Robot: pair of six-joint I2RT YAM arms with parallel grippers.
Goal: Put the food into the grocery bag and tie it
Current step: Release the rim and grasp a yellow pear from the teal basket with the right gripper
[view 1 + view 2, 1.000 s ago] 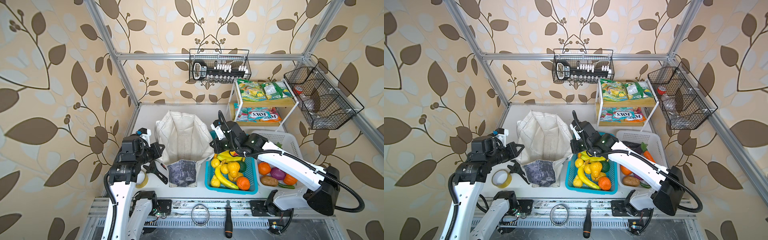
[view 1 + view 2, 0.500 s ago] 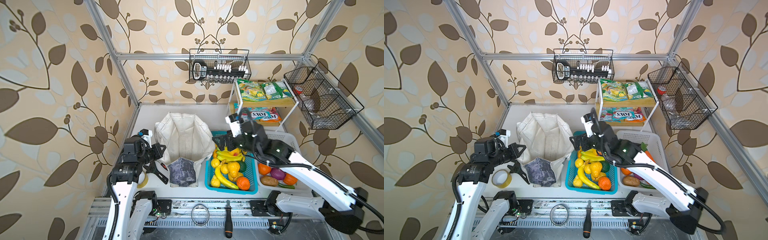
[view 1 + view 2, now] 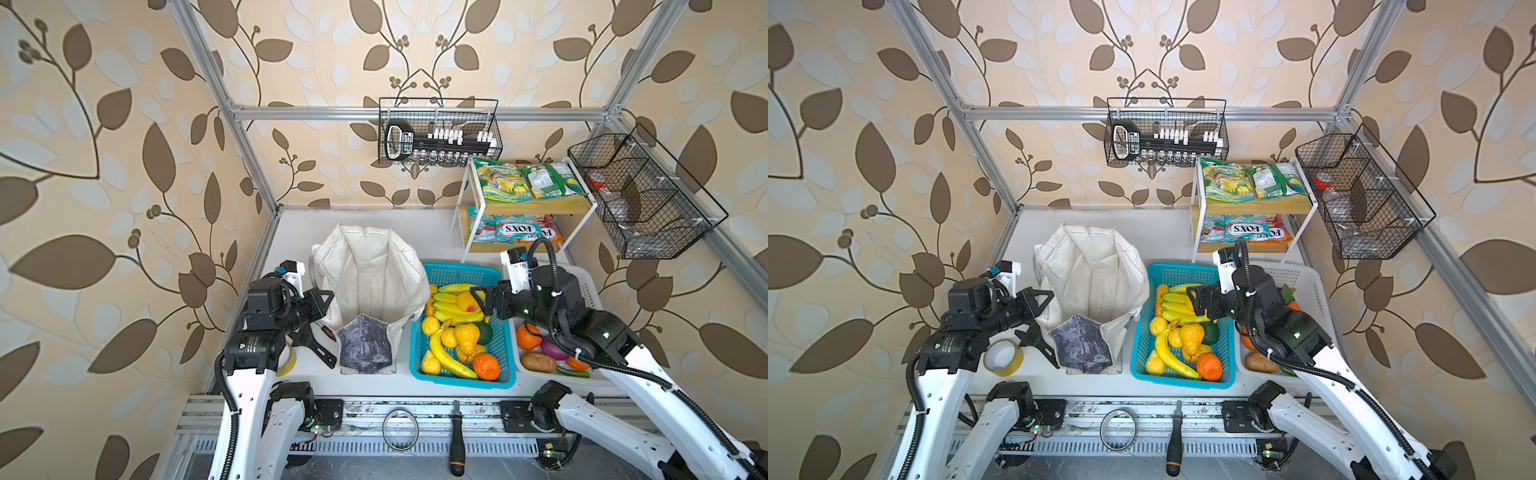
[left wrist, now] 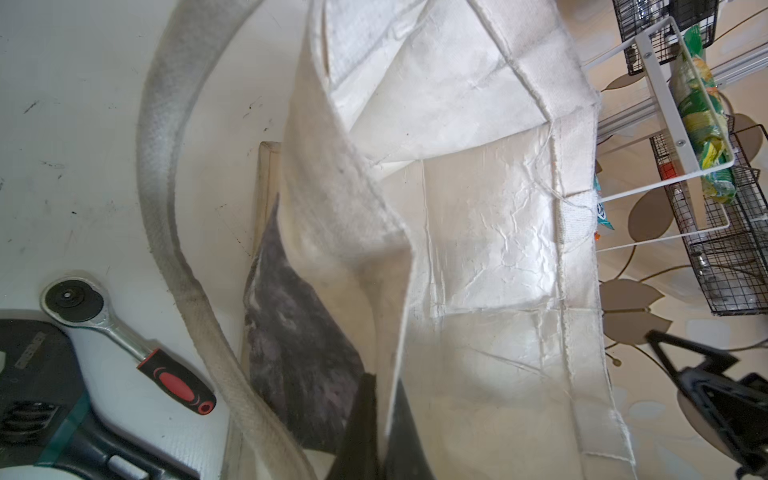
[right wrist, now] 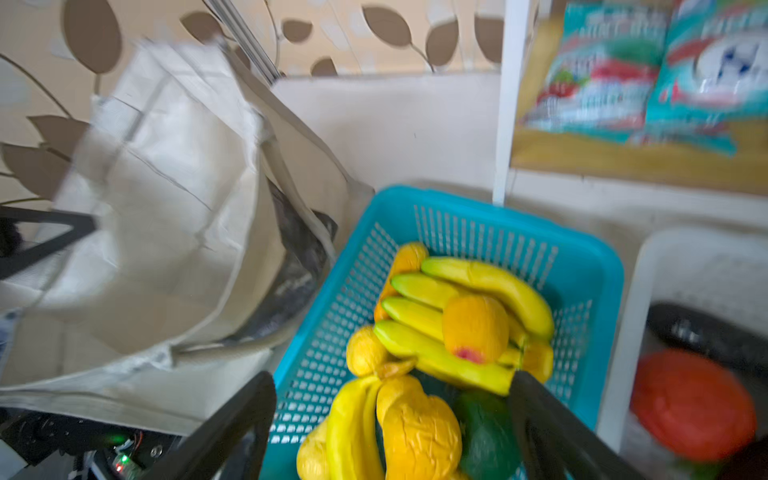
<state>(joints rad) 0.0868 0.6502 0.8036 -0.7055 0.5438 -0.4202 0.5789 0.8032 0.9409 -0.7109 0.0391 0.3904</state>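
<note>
So the left gripper (image 3: 325,300) is pinching the left-hand rim of the grocery bag (image 3: 370,278), jaws closed tight on the cloth. The bag is standing open on the worktop (image 3: 415,232), just beside the blue basket (image 3: 457,271). The right gripper (image 5: 386,415) is hovering over that basket with its jaws spread wide and nothing in them. The small yellow toy fruits (image 3: 429,325) are sitting in the basket, and both green-and-yellow snack packets (image 3: 498,183) are lying on the rack's top shelf (image 3: 536,206).
</note>
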